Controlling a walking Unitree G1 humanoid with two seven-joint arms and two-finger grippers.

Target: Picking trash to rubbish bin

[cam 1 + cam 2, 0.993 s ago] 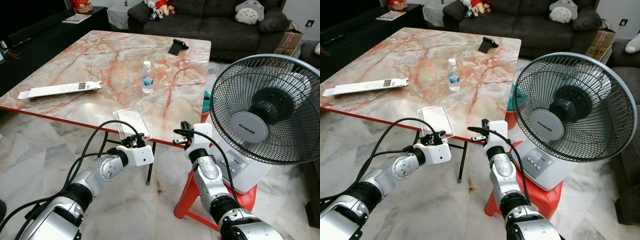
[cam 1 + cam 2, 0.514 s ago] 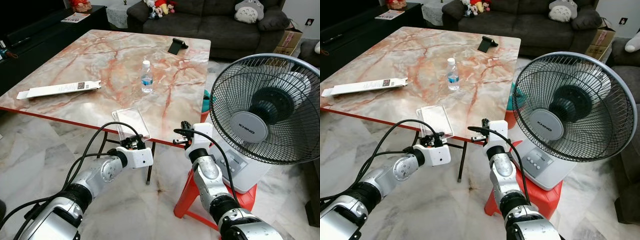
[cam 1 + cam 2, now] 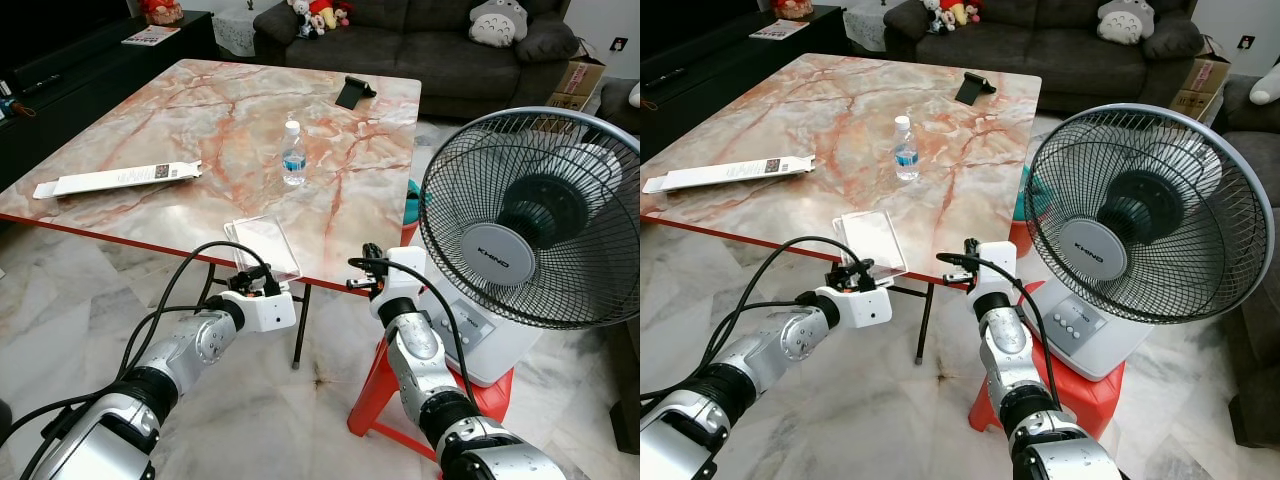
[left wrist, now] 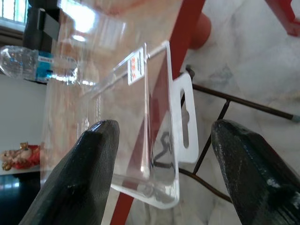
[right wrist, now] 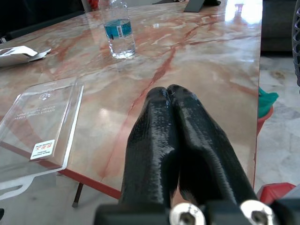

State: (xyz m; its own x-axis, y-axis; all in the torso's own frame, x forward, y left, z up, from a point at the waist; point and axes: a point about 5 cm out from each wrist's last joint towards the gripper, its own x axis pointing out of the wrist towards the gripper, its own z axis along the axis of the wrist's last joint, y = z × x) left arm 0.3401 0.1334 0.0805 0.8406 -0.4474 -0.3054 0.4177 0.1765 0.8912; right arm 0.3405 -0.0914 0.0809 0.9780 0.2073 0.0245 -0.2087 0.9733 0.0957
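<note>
In front of me is a big table [image 3: 150, 215] with a glossy marble-look top, cream veined in orange-red, with a red edge band and thin black metal legs. To its right a round wire-grille fan [image 3: 535, 215] stands on a red plastic stool [image 3: 375, 395]. The floor [image 3: 60, 310] is polished pale marble tile.

On the table, a long flat white cardboard box [image 3: 118, 179] lies near the left edge. A small clear plastic water bottle [image 3: 293, 154] with a blue label stands upright near the middle, and a black phone stand [image 3: 353, 92] sits at the far end. The trash I'm after, a clear rigid plastic blister package [image 3: 263, 245], rectangular with a hang-tab and a small red-and-white sticker, lies flat at the near edge, its tab end overhanging the red rim.

My left gripper [image 4: 159, 164] sits just below and in front of that edge. In the left wrist view its two black, matte, rounded fingers [image 4: 89, 159] are spread wide, one either side of the package's overhanging end, and I can't see either touching it. It holds nothing.

My right gripper [image 5: 171, 101] hovers at the table's near right corner, apart from the package, its fingers pressed together tip to tip with nothing between them.
</note>
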